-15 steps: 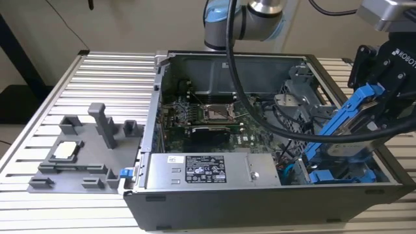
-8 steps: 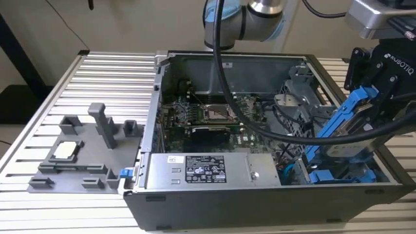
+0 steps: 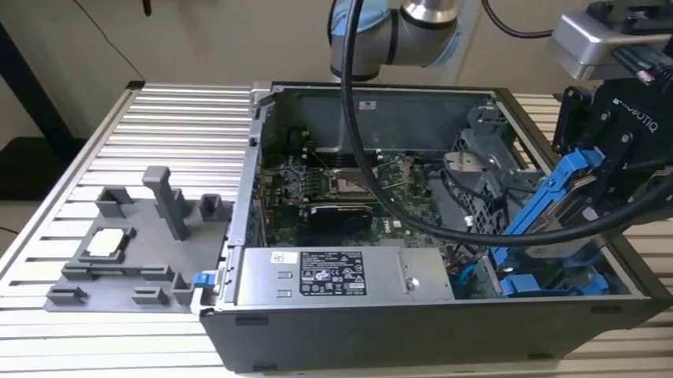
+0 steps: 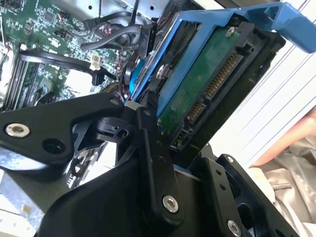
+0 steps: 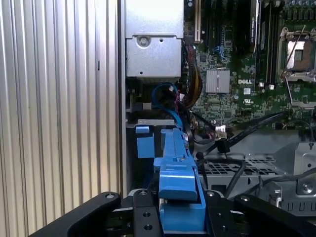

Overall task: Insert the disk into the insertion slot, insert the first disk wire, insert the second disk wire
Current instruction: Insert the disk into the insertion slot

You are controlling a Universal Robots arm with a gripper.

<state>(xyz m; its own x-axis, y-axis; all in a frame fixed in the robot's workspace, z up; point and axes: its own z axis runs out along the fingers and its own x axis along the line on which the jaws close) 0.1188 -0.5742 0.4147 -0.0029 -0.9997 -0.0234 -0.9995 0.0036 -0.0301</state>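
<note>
claw [image 3: 601,185]: pinching the disk [image 3: 552,206] across its blue carrier (black fingers [image 4: 154,163] on both sides, in both wrist views)
disk: tilted steeply, upper end above the case [image 3: 421,335] rim, lower end down by the insertion slot [image 3: 552,282]; cannot tell if it touches
insertion slot: case corner at the exterior view's right, just beside the power-supply box [image 3: 336,276]
cables [image 5: 252,128]: black, over the motherboard [image 5: 237,74]
worktop [image 3: 158,118]: ribbed metal, carries the case
</note>
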